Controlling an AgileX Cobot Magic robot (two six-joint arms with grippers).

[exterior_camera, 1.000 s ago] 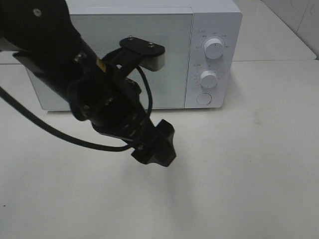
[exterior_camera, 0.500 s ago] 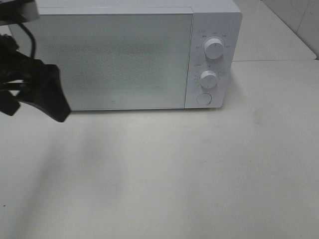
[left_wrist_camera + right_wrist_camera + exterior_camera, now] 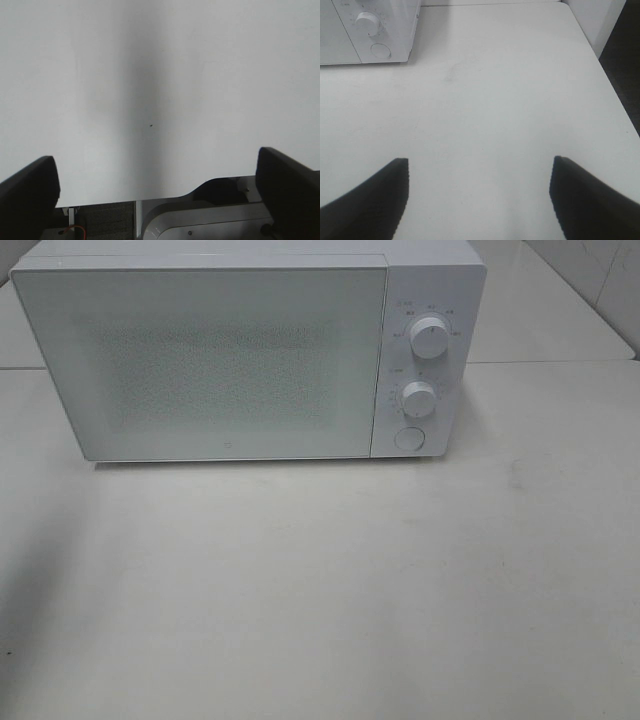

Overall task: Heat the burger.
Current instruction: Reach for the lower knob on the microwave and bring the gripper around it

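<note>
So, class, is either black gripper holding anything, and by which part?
Nothing is held: the black left gripper and black right gripper both stand open and empty.

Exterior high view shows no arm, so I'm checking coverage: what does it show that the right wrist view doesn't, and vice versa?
Only exterior high: the microwave door in full and the upper dial. Only right wrist: the open right hand and the table at its side edge. Both: the table, the lower dial and the round button.
</note>
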